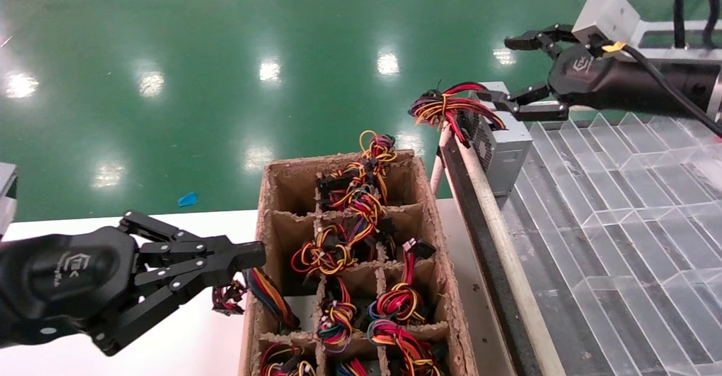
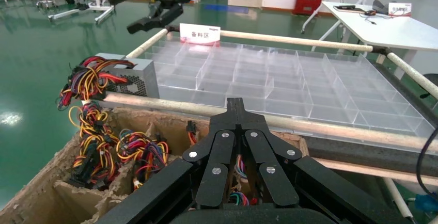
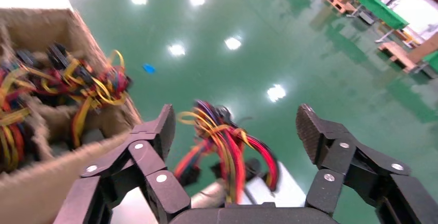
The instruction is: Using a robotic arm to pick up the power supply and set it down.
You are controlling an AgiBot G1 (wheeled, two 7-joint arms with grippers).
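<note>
The power supply [image 1: 499, 145] stands at the far left corner of the clear-compartment tray [image 1: 620, 207], just inside the pale rail [image 1: 491, 207] that edges it, with its honeycomb vent side facing the cardboard box [image 1: 434, 212] and its wire bundle [image 1: 445, 108] spilling out past the rail over the green floor [image 1: 225, 54]. It is a plain grey metal box, upright on the tray; the wires are red, yellow and orange with some darker strands, tied into a loose knot at the top corner.

From my right gripper [image 1: 522, 74] it lies just below and slightly toward me: my lower finger sits level with the box's top edge, close to where the wires leave it, while the upper finger is well above. My jaws are spread wide and hold nothing; in the right wrist view the bundle [image 3: 227, 141] shows in the gap between the pads [image 3: 310, 131], apart from both. I cannot tell whether the lower finger touches the casing.

This is plainly the nearer arm. My left gripper [image 1: 248, 257] is pressed together, holding nothing I can see, right beside the near left wall of the cardboard box over the white table [image 1: 169, 342].

I judge the box to be set down already.
</note>
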